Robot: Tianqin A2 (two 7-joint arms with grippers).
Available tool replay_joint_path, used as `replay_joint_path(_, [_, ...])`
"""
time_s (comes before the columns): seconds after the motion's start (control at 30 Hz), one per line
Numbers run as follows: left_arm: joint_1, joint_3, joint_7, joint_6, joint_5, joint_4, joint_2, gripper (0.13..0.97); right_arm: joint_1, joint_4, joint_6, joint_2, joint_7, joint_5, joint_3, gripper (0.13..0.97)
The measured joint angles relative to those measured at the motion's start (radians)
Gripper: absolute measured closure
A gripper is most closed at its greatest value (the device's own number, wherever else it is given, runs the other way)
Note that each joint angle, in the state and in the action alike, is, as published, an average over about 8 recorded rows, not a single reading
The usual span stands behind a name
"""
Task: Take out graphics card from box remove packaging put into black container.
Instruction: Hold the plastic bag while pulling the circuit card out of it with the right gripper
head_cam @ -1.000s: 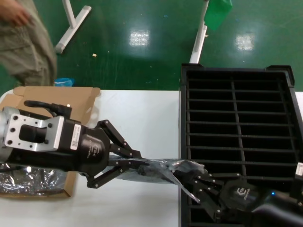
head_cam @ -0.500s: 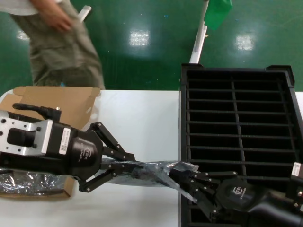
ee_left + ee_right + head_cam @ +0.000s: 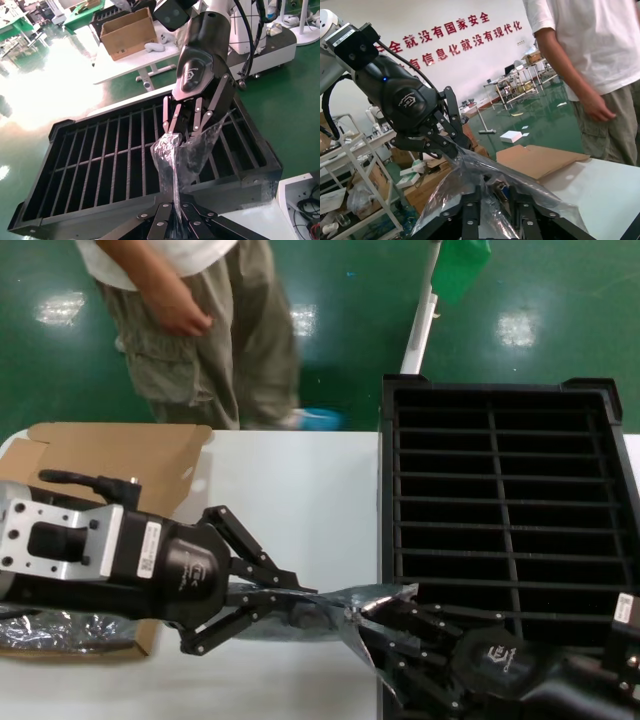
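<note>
The black container (image 3: 505, 510) stands on the tabletop (image 3: 300, 490) just beyond the right hand (image 3: 385, 632), its near rim under that hand's fingers. The box (image 3: 120, 455) lies behind the left hand (image 3: 268, 602), flaps spread. Between the two hands hangs the packaging (image 3: 330, 608), stretched above the tabletop: the left hand is closed on one end, the right hand is opening on the other. The graphics card (image 3: 501, 192) shows dimly inside the bag, right by the left hand's fingers.
</note>
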Motion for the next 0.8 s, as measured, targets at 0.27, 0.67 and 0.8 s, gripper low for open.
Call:
replay_joint_path(0.27, [-0.005,0.009,-0.016,-0.008,0.010,-0.014,0.012,0.955,-0.006,0.004,-0.001,0.002,0.000,0.005,0.003,0.772])
replay_joint_path(0.67, [0.000,0.013,-0.038,-0.014,0.015,-0.038,0.011,0.955,-0.008,-0.003,-0.010,0.002,-0.005,0.017,0.011,0.613])
replay_joint_path(0.8, [0.000,0.011,-0.043,-0.016,0.014,-0.042,0.007,0.955,-0.006,-0.008,-0.018,0.002,-0.007,0.024,0.014,0.594])
